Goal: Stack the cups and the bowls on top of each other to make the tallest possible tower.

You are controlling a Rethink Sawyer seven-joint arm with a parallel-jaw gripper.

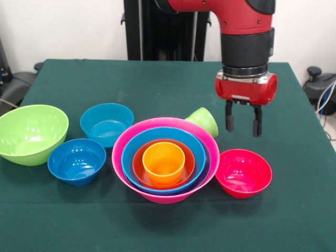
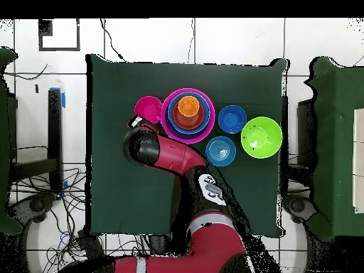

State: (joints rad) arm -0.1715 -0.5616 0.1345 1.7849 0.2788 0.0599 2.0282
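Above the table (image 1: 157, 89), the pincer (image 1: 243, 126) hangs open and empty beside the tipped green cup (image 1: 205, 121).

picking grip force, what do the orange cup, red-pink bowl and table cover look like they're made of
Orange cup: seemingly hard plastic, glossy, with bright highlights on its rim. Red-pink bowl: likely the same glossy plastic, with light spots inside. Table cover: looks like dark green cloth, matte, no shine.
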